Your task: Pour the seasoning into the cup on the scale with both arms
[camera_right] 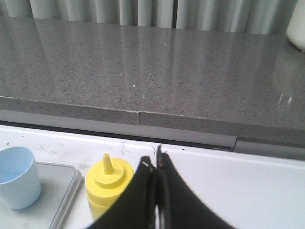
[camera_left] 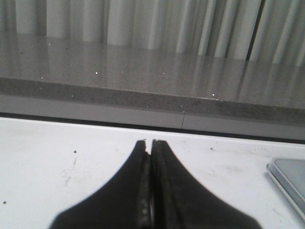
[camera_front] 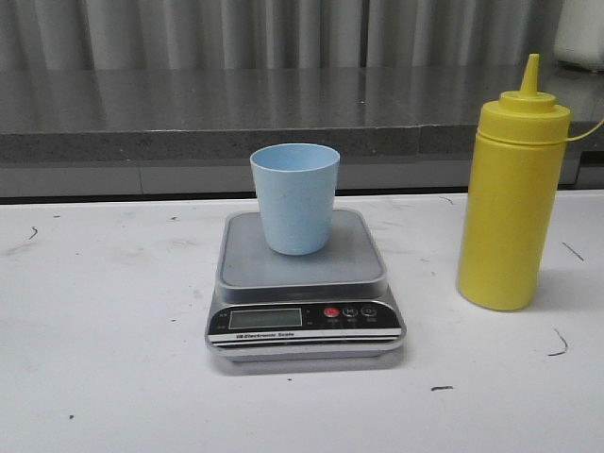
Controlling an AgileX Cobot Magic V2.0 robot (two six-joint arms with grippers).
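Observation:
The pale blue cup (camera_front: 294, 196) stands upright on the grey platform of the silver scale (camera_front: 302, 283) at the table's middle. The tall yellow seasoning bottle (camera_front: 510, 193) stands upright on the table to the scale's right, nozzle up. Neither gripper shows in the front view. In the left wrist view my left gripper (camera_left: 149, 142) is shut and empty above the white table, with a corner of the scale (camera_left: 290, 181) at the edge. In the right wrist view my right gripper (camera_right: 153, 160) is shut and empty, with the bottle (camera_right: 107, 183), the cup (camera_right: 18, 176) and the scale (camera_right: 57, 191) beside it.
A grey stone ledge (camera_front: 236, 118) runs along the back of the white table (camera_front: 104, 321), with a pale curtain behind it. A white object (camera_front: 580, 33) stands on the ledge at the far right. A thin yellow cord (camera_front: 587, 132) runs off to the right from the bottle's collar.

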